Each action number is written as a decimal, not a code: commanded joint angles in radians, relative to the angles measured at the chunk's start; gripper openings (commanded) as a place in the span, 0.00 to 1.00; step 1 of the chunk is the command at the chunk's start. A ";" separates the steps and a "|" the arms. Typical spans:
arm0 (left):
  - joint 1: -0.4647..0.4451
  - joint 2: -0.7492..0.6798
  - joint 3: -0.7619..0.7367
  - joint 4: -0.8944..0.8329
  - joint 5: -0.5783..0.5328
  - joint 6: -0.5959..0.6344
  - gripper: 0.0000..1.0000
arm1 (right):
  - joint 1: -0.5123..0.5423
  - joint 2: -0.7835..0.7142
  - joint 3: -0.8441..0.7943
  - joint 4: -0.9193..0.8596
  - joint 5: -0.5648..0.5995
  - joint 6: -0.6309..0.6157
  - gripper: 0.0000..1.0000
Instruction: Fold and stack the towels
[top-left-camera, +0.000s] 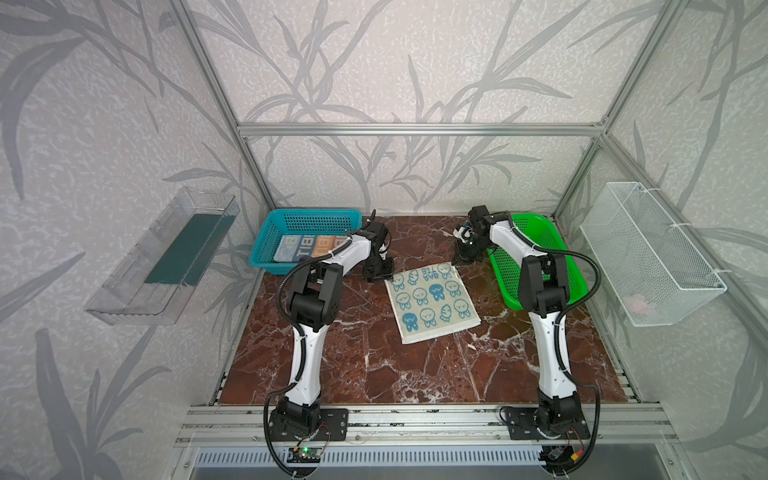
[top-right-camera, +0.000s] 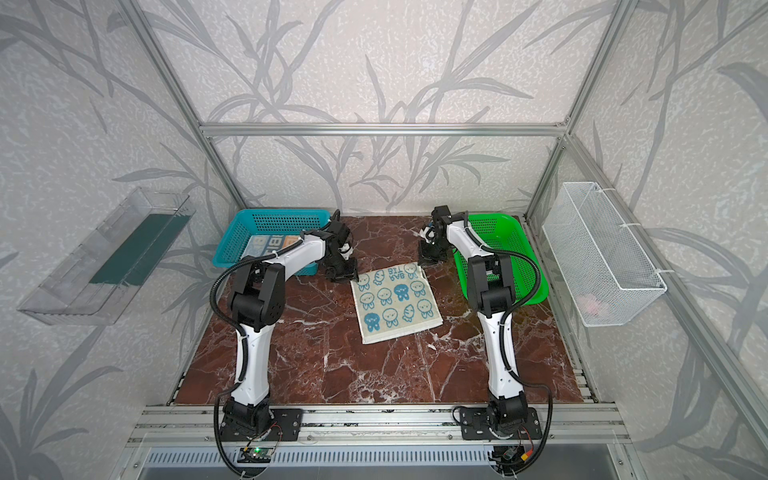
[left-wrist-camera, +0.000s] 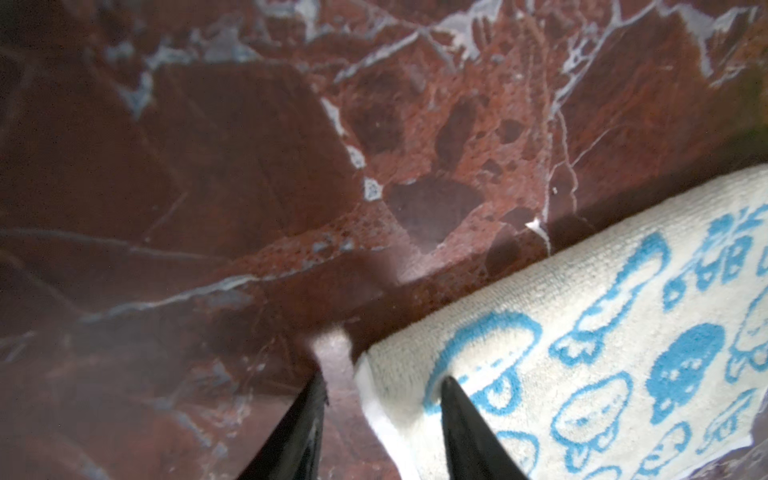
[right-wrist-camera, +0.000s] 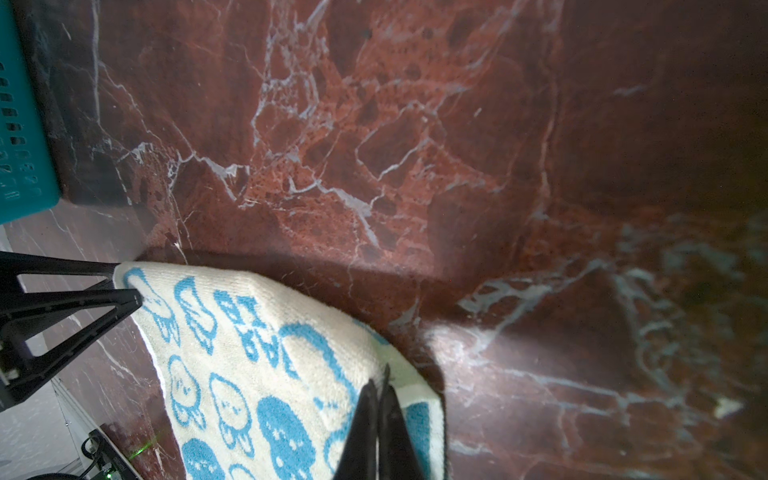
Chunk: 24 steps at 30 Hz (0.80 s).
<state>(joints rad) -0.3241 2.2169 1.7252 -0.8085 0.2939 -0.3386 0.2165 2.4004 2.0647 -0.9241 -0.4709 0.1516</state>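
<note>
The red marble tabletop (top-left-camera: 374, 365) carries a cream-and-blue towel (top-left-camera: 432, 305) at its middle. At the towel's far corners, the left end effector (left-wrist-camera: 382, 378) stands spread astride one, and the right end effector (right-wrist-camera: 378, 374), pressed together, seems to pinch the other. Beyond, folded towels (top-left-camera: 316, 245) sit in the blue basket (top-left-camera: 307, 218).

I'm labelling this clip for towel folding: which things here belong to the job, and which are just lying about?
Job: cream terry towel with blue bunnies; folded printed towels in the teal perforated plastic basket.
Lying about: green perforated plastic basket; white wire wall basket; clear plastic wall tray.
</note>
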 joint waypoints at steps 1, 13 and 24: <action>0.000 0.044 0.013 -0.011 -0.011 0.018 0.37 | 0.000 -0.052 -0.011 -0.015 -0.003 -0.010 0.00; 0.000 0.092 0.089 -0.046 -0.045 0.061 0.22 | -0.005 -0.061 -0.012 -0.009 -0.015 -0.009 0.00; 0.018 0.104 0.261 -0.115 -0.084 0.110 0.00 | -0.020 -0.112 0.029 -0.020 -0.068 0.020 0.00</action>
<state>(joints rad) -0.3180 2.3215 1.9251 -0.8814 0.2428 -0.2626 0.2062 2.3661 2.0617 -0.9237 -0.5072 0.1638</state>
